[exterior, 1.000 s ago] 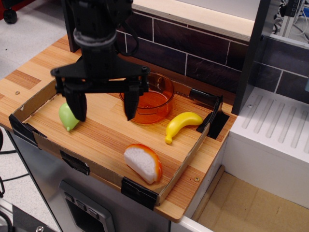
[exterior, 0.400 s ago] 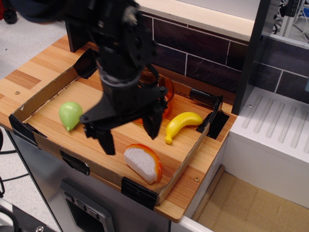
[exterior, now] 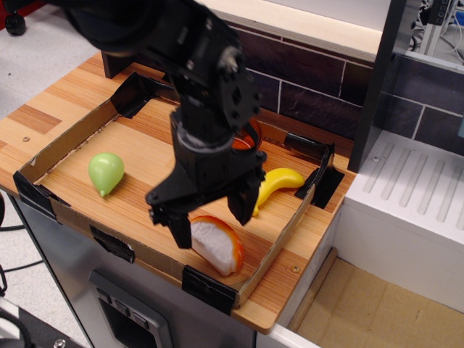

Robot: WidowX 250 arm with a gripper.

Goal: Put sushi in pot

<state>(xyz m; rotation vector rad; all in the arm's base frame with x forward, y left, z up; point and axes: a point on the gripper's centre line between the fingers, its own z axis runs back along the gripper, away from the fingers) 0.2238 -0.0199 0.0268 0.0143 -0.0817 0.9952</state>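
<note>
The sushi (exterior: 216, 246), a white rice block with an orange strip, lies at the front of the cardboard tray (exterior: 72, 138). My black gripper (exterior: 211, 221) is open and hangs just above the sushi, one finger at its left end, the other behind its right side. The orange translucent pot (exterior: 249, 138) stands at the back of the tray, mostly hidden behind my arm.
A yellow banana (exterior: 275, 184) lies right of the gripper. A green pear-shaped toy (exterior: 106, 172) lies at the tray's left. A dark tiled wall runs behind. A white drain rack (exterior: 413, 196) stands to the right.
My gripper has moved from above the tray's back left, near the pot, forward and right. It now stands over the sushi, still open. The objects have not moved.
</note>
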